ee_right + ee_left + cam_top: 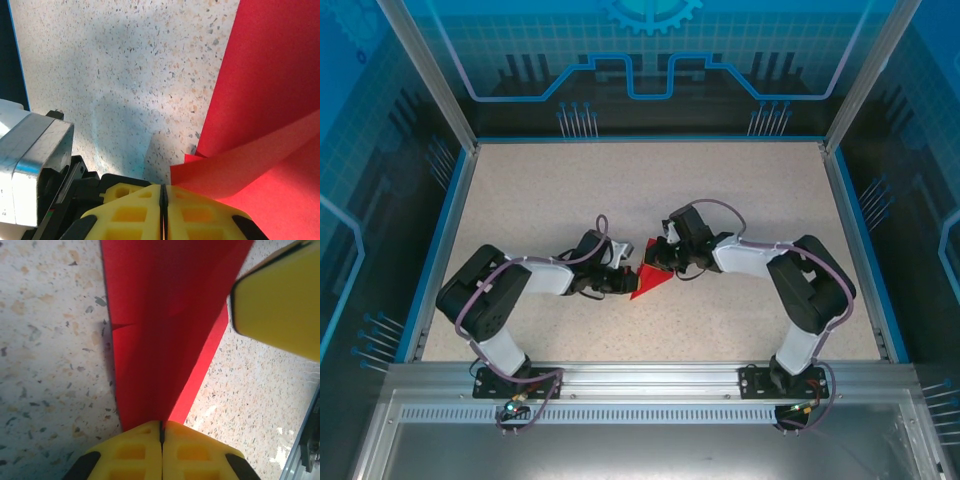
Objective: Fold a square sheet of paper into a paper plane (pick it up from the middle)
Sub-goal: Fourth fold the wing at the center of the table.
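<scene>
Both jaw pairs are pressed together: the left gripper (161, 436) pinches the folded square sheet of paper (165, 315) midway across the table (720, 190); the right gripper (163, 196) has an unclear hold. 2 opposing pulls could tear it.

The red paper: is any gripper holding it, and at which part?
The left gripper pinches the red paper at its narrow end. The right gripper is shut beside a corner; grip unclear.
</scene>
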